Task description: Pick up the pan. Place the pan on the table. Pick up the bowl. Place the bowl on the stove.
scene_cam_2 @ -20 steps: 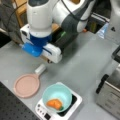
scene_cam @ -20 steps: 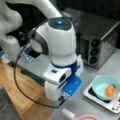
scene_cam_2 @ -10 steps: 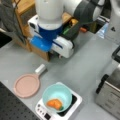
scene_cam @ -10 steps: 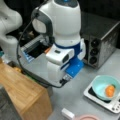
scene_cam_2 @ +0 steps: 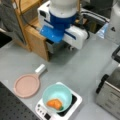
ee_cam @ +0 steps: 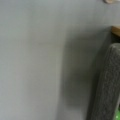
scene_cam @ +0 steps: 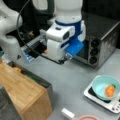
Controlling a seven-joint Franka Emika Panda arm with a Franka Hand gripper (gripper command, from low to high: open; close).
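1. I cannot tell how the jaws are standing; the white-and-blue gripper (scene_cam_2: pixel 65 32) is hanging above the plain grey table (scene_cam_2: pixel 82 67), holding nothing I am seeing.
2. I am seeing a light wooden counter (scene_cam: pixel 23 93) and a steel toaster oven (scene_cam: pixel 102 45) flanking it.
3. The dusty-pink round pan (scene_cam_2: pixel 27 85) is lying on the table.
4. The light teal bowl (scene_cam_2: pixel 57 96), holding an orange item (scene_cam_2: pixel 54 103), is sitting on the small white stove (scene_cam_2: pixel 75 103).

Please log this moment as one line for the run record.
gripper: raised, empty | dusty-pink round pan: on grey table | teal bowl: on white stove
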